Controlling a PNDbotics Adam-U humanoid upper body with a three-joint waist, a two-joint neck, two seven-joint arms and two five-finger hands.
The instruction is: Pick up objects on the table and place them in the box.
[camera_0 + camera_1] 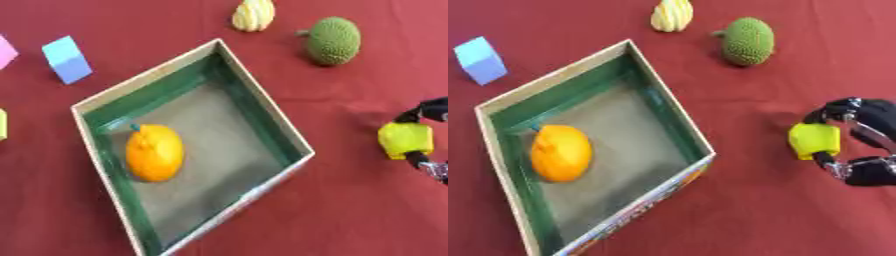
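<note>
An open cardboard box (672, 116) with a green inner lining sits at the middle left, with an orange fruit (560, 152) lying inside it. My right hand (866, 142) comes in from the right edge, right of the box, its fingers and thumb shut on a small yellow block (815, 141). On the red cloth at the back lie a green bumpy fruit (747, 41) and a yellow-and-white striped object (672, 15). A light blue cube (67, 59) stands left of the box. My left hand shows in neither view.
A pink object (4, 51) and a yellow object (3, 124) peek in at the left edge. Red cloth (754, 210) covers the table around the box.
</note>
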